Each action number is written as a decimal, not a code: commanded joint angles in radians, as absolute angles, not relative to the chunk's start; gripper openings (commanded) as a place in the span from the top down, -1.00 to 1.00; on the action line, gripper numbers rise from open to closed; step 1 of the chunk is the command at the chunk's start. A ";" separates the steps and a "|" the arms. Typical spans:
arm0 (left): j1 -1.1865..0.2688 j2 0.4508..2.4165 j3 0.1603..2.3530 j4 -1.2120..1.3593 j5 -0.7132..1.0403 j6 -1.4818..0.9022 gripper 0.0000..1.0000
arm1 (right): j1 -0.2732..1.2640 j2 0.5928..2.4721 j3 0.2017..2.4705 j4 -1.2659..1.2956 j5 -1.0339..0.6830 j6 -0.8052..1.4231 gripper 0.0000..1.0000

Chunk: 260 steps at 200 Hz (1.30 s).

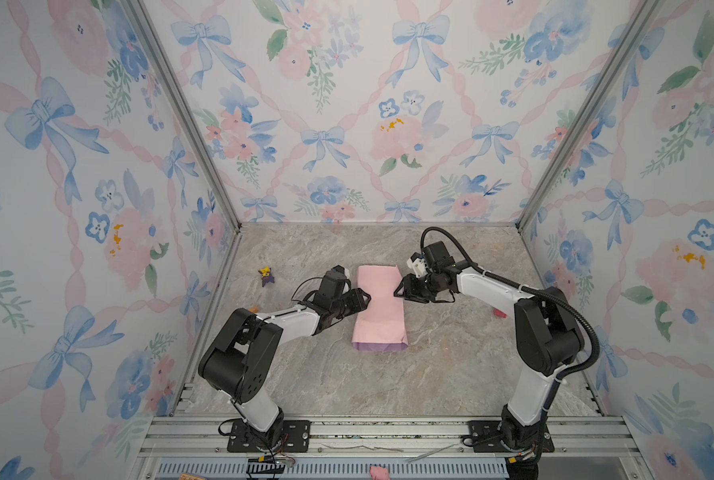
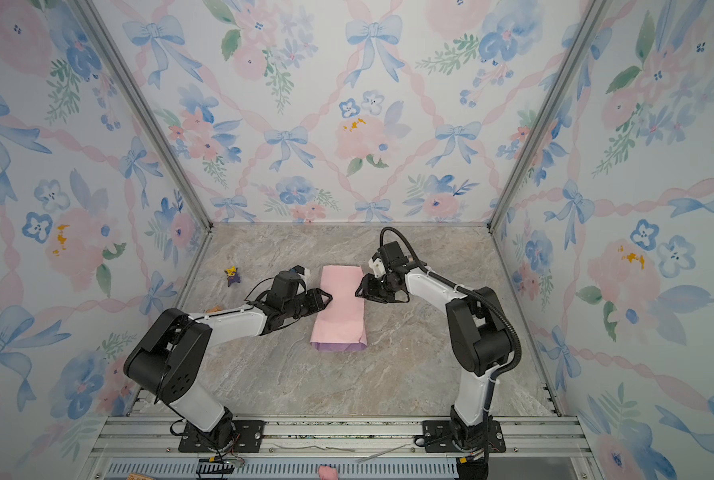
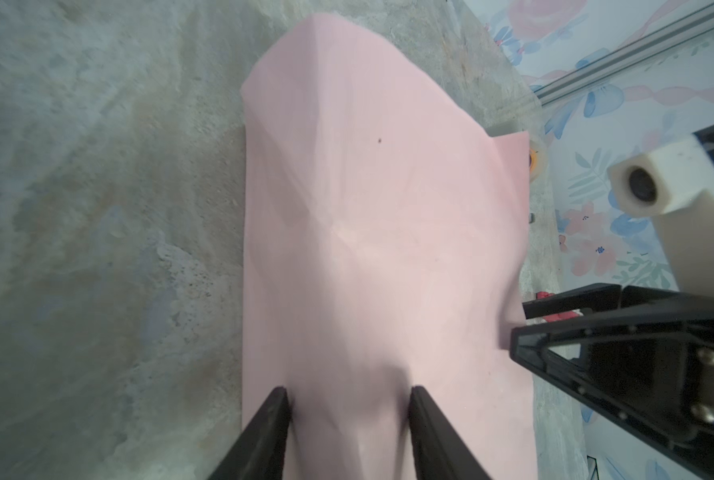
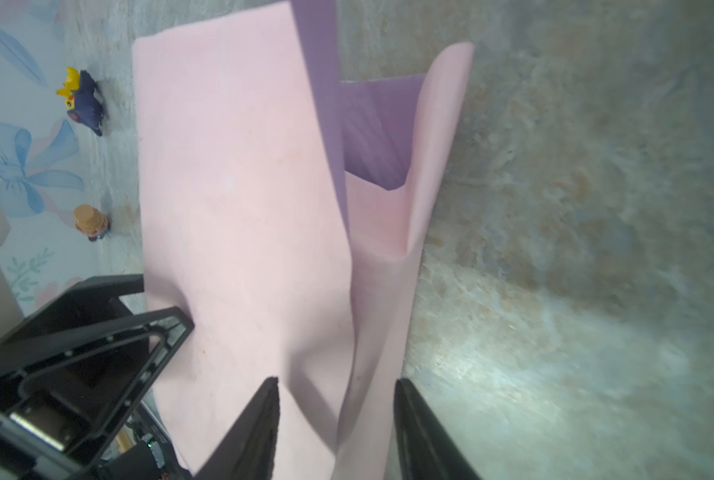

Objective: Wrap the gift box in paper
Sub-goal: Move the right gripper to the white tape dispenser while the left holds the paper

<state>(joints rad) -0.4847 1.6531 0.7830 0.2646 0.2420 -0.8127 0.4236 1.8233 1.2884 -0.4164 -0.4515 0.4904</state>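
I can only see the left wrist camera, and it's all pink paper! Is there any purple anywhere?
Observer: Yes. In the right wrist view the paper is folded loosely, and its purple face shows inside the fold.
Operator: Cool! Are there any toys around?
Observer: A small purple and yellow toy figure stands left of the paper in both top views.
Operator: Is the right gripper grabbing the paper?
Observer: No. Its own camera shows the right gripper open, with a finger on each side of the raised fold.
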 commanded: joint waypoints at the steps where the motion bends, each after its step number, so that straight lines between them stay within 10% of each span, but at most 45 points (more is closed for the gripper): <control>1: -0.492 1.680 0.742 0.149 0.192 -0.779 0.03 | 0.338 1.686 1.256 -0.381 -0.455 0.431 -0.09; 89: -0.494 1.686 0.752 0.139 0.205 -0.772 0.05 | -0.027 1.880 1.456 -0.482 -0.626 0.104 -0.04; 260: -0.502 1.703 0.781 0.126 0.186 -0.773 0.06 | -0.070 2.187 1.610 -0.554 -0.749 -0.006 0.09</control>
<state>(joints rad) -0.4961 1.6657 0.7986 0.2634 0.2249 -0.8047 -0.0563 2.1574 1.5776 -0.4732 -0.7483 0.0322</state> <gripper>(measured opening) 0.472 0.457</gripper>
